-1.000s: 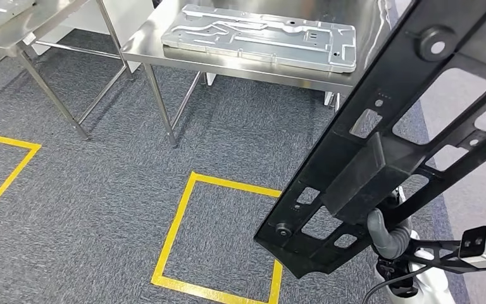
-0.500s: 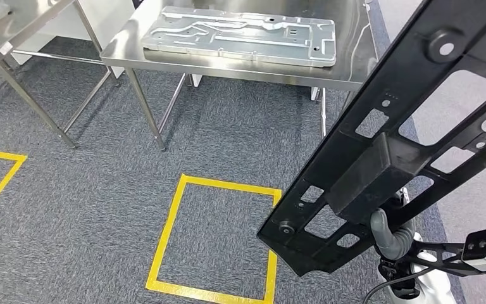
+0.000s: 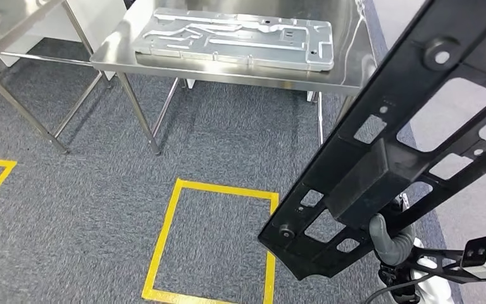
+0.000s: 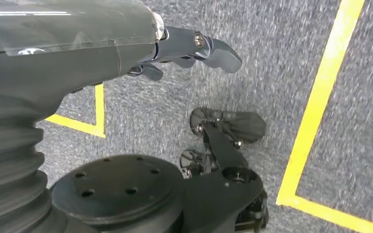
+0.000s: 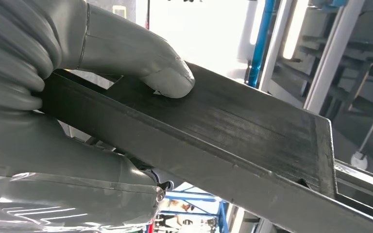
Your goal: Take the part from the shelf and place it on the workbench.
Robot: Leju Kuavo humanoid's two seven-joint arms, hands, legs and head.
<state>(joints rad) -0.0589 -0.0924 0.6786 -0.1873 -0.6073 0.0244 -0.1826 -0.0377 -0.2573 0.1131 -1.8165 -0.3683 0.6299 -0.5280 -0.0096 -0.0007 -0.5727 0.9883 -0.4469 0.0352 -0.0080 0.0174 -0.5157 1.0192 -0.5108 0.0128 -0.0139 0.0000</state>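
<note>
I've got the long black part (image 3: 411, 136) up in my right hand (image 3: 389, 244), and from the head view it runs as a slanted frame from about 5 o'clock up to 1 o'clock, full of cut-out windows with a boxy block at its middle. The hand grips it from underneath near the low end. On the right wrist view, my right hand (image 5: 53, 121) is clamped on the part (image 5: 233, 141), the thick thumb (image 5: 145, 60) pressed flat on the upper face and the rest of the hand wrapped below it.

The steel workbench (image 3: 354, 69) sits at 12 o'clock, well apart from the part, and it carries a pale stamped metal panel (image 3: 234, 38) lying flat on top. A second steel table (image 3: 12, 19) shows at 10 o'clock. On the grey carpet (image 3: 88, 190) there is a yellow tape square (image 3: 164, 234) at 6 o'clock, just beside the part's low end.

My left hand (image 4: 189, 48) hangs over the carpet, fingers (image 4: 218, 51) loosely extended and apart, holding nothing.
</note>
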